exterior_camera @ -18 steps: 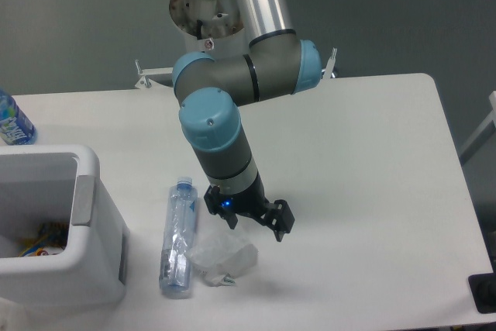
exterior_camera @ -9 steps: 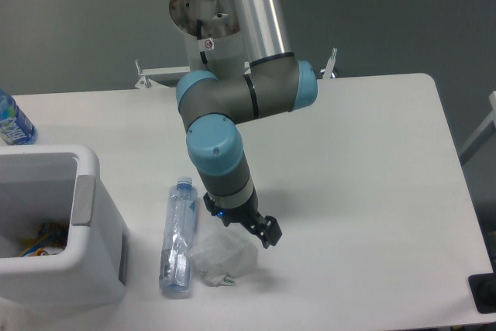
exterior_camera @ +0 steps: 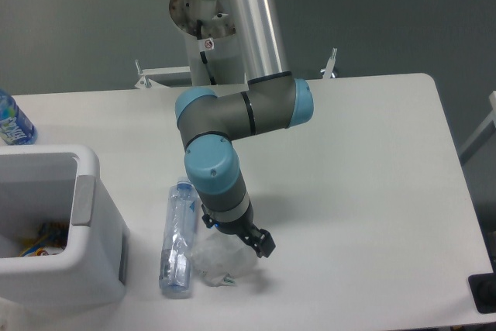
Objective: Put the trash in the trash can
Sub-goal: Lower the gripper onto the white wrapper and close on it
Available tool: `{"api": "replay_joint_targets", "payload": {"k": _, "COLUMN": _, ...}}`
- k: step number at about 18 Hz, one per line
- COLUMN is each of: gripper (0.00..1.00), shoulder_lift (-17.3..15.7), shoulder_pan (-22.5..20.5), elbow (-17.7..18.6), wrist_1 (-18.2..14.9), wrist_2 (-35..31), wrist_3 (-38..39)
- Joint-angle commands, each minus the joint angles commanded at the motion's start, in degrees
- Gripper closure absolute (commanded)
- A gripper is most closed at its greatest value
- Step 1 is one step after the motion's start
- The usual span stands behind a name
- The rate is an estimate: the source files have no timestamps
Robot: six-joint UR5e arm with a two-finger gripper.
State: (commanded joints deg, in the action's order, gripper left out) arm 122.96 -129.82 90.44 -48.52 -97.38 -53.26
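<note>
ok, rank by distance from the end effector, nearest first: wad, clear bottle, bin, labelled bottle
1. Wad: right beneath the end effector.
2. Clear bottle: lying just to its image-left.
3. Bin: farther image-left, past the bottle.
4. Labelled bottle: far image-left edge of the table.

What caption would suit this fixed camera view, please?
Claw poised over crumpled wad beside clear bottle, near the bin.
</note>
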Motion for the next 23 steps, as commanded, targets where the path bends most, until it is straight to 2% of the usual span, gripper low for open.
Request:
{"api": "replay_joint_targets", "payload": {"k": 2, "gripper": 0.04, "shoulder_lift": 0.26, "shoulder_pan": 0.0, "elbow": -0.18, "wrist_1": 0.0, "wrist_2": 0.0, "wrist_3": 0.09}}
{"api": "replay_joint_targets", "payload": {"k": 6, "gripper": 0.19, "shoulder_lift": 1.14, "shoulder_pan": 0.09, "elbow": -1.32, "wrist_1": -0.09, "wrist_2": -0.26, "wrist_3": 0.7}}
{"api": "replay_joint_targets", "payload": {"k": 8, "gripper": 0.23, "shoulder_lift": 1.23, "shoulder_pan": 0.09, "elbow": -1.41, "wrist_1": -0.09, "wrist_2": -0.26, "wrist_3": 0.7}}
{"api": "replay_joint_targets", "payload": {"k": 15, "gripper": 0.24, "shoulder_lift": 1.85, "shoulder_pan": 0.09, "elbow": -2.29, "wrist_1": 0.0, "wrist_2": -0.26, "wrist_3": 1.41}}
{"api": "replay_joint_targets", "payload": {"k": 19, "gripper": 0.47, "shoulder_lift": 1.85, "shoulder_pan": 0.53, "elbow": -2.38, "wrist_1": -0.09, "wrist_2": -0.35, "wrist_3": 3.33}}
{"api": "replay_joint_targets", "payload": {"k": 21, "gripper": 0.67, "shoulder_lift": 1.58, "shoulder_pan": 0.62, "elbow": -2.38, "wrist_1": -0.09, "wrist_2": -0.44, "wrist_3": 4.65}}
{"api": "replay_joint_targets", "payload": {"k": 23, "gripper": 0.83, "shoulder_lift": 1.32, "shoulder_pan": 0.7, "elbow": -2.38, "wrist_1": -0.18, "wrist_2": -0.35, "wrist_3": 5.71}}
